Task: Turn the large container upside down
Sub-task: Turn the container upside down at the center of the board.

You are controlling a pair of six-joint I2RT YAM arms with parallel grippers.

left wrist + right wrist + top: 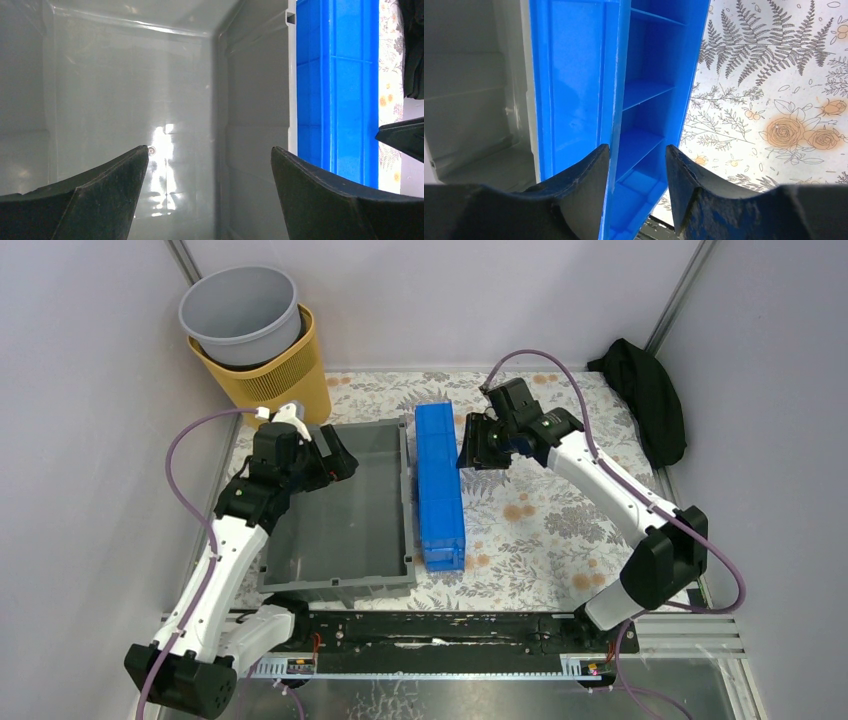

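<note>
Floral-print surface [560,510], plain grey walls around it. I count one large grey crate [340,530], one blue ribbed tray [440,490], one light-grey bucket [240,310], one yellow basket [300,380], one black cloth [650,400], two arms. Crate sits left of centre, open side up. Tray stands on its long side, tight against the crate's right wall, in the way on that side. Bucket is nested in the basket at the far-left corner; cloth is far right. My left pincer [338,462] hangs released over the crate's far end. My right pincer [468,448] is closing, fingers straddling the tray's upper edge.
</note>
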